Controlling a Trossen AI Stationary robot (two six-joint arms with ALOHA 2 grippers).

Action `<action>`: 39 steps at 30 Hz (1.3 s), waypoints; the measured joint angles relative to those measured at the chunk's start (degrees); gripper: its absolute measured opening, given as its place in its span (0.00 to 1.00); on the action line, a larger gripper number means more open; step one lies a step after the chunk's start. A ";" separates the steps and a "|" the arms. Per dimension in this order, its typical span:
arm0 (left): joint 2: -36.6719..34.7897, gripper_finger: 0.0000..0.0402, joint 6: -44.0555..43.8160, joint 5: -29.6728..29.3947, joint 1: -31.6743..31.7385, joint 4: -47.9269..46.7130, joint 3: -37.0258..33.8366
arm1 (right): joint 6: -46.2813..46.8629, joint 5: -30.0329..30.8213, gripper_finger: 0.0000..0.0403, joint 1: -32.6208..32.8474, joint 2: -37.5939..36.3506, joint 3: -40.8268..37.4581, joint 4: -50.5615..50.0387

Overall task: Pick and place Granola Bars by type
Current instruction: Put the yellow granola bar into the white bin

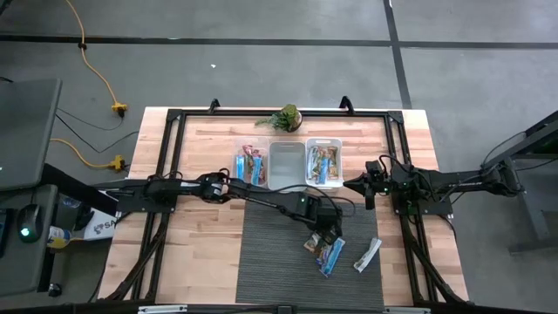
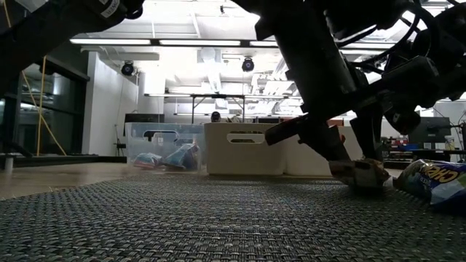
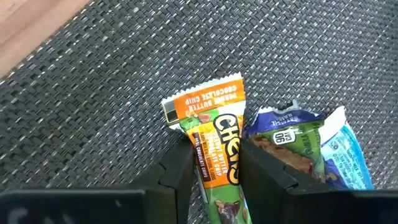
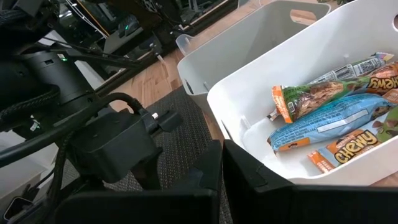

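Mat [image 1: 270, 262]: dark woven sheet on the near half of the wooden table [image 1: 196, 253]; the loose bars lie on it.
White bar [image 1: 367, 255]: lies alone on the mat at its near right part, apart from the other loose bars.
Blue bar [image 3: 323, 149]: on the mat just beside the orange one, wrapper crumpled; in the high view it is the nearer of the pair [image 1: 330, 255].
Orange bar [image 3: 214, 143]: flat on the mat, lettering up, its length running between the left fingers.
Left gripper [image 3: 214, 168]: reached across to the right part of the mat, tips down at the surface; the two fingers [image 3: 180, 171] stand on either side of the orange bar, close against its wrapper, and the bar rests on the mat, not lifted.
Right gripper [image 4: 222, 158]: held over the right side of the table just beside the right bin, fingers pressed together with nothing between them.
Right bin [image 4: 249, 93]: white box holding orange and blue bars.
Middle bin [image 1: 285, 164]: sits between the other two; no bars can be made out in it.
Left bin [image 1: 248, 164]: clear box holding blue and pink-red bars.
Plant [image 1: 285, 118]: small green one at the far edge, behind the bins.
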 joint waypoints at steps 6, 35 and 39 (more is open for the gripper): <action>-1.43 0.27 1.52 0.07 -0.07 -0.42 0.15 | 0.00 -0.02 0.00 -0.01 0.02 0.00 -0.10; -16.38 0.27 18.03 16.69 1.07 19.56 0.24 | 0.00 -0.05 0.00 0.01 -0.04 0.00 -0.14; -17.78 0.27 18.05 15.93 2.67 27.13 0.28 | 0.00 -0.03 0.00 0.01 0.01 0.00 -0.11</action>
